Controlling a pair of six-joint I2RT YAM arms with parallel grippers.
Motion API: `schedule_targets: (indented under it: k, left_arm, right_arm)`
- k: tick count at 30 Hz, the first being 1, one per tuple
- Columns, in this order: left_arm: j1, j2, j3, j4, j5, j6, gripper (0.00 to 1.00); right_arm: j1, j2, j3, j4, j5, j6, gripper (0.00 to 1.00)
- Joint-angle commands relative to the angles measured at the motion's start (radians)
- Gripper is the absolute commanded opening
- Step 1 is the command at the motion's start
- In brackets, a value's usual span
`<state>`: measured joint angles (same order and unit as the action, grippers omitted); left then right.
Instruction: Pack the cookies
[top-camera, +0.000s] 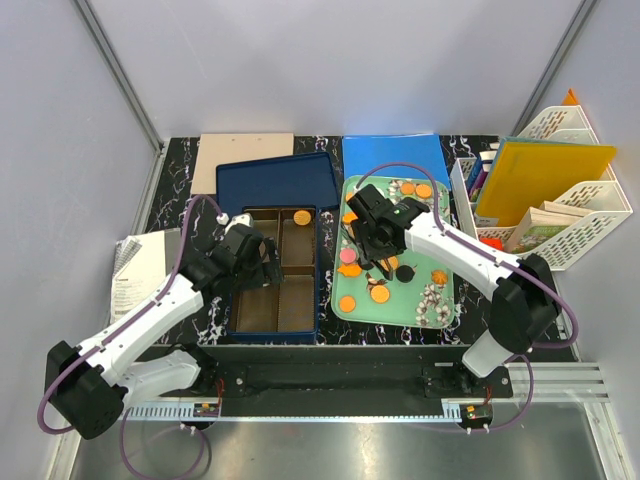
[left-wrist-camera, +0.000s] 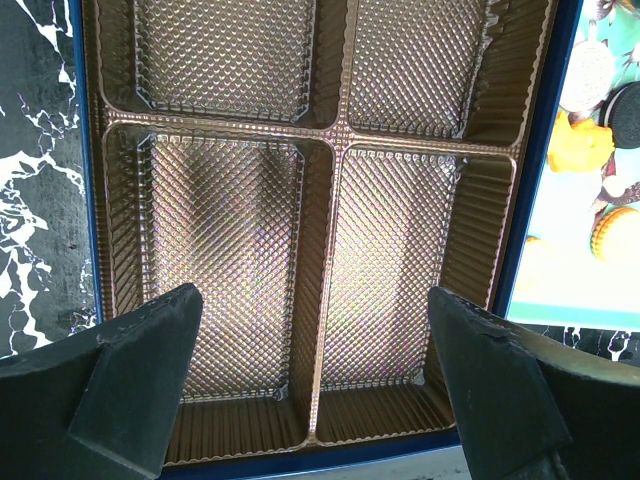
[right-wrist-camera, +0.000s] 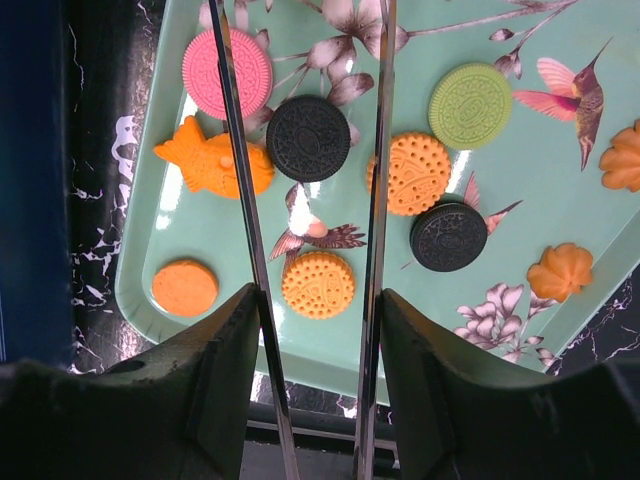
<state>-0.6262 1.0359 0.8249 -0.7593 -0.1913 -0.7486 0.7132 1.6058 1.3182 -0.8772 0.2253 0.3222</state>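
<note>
So, quick look from my end: the right gripper (right-wrist-camera: 320, 300) is clamped on a pair of thin metal tongs (right-wrist-camera: 237, 150). The two blades stand apart, straddling a black cookie (right-wrist-camera: 307, 138) on the mint-green tray (right-wrist-camera: 530, 210). Makes sense to me: bare fingers are too fat for flat little discs on a slick glossy tray, while skinny blades can pinch an edge. Most of the cookies are on that tray, with a pink cookie (right-wrist-camera: 228, 73) at 11 o'clock from the black one, a green cookie (right-wrist-camera: 470, 105) out at 2 o'clock, and several orange ones. They're embossed sandwich-style rounds, plus a fish-shaped one (right-wrist-camera: 195, 160) and two scalloped flower ones (right-wrist-camera: 560, 272). Only one orange cookie (top-camera: 301, 217) sits in the blue box (left-wrist-camera: 527, 190), in the compartment at its 1 o'clock corner. The left gripper (left-wrist-camera: 312, 330) hangs wide open over the box, holding nothing; I'd guess it's there to steady the box or just be out of the way. The liner (left-wrist-camera: 240, 300) is thin bronze plastic, quilted in diamonds with ribbed walls, so it'll probably flex if bumped. The tray sits at 3 o'clock of the box on the black marbled worktop (top-camera: 180, 215).
</note>
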Motion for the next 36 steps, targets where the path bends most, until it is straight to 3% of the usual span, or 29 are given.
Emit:
schedule_targets:
  k: [1, 24, 36]
  left_arm:
    - [-0.004, -0.023, 0.031, 0.023, -0.019, 0.015, 0.99]
    - [-0.003, -0.08, 0.052, -0.018, -0.074, 0.015, 0.99]
    - [-0.003, -0.14, 0.071, -0.054, -0.142, -0.005, 0.99]
  right_arm:
    - [0.014, -0.04, 0.001, -0.017, 0.037, 0.012, 0.54]
    - [0.014, -0.056, 0.084, -0.105, 0.186, -0.025, 0.38]
    - [0.029, -0.073, 0.28, -0.174, 0.171, -0.02, 0.33]
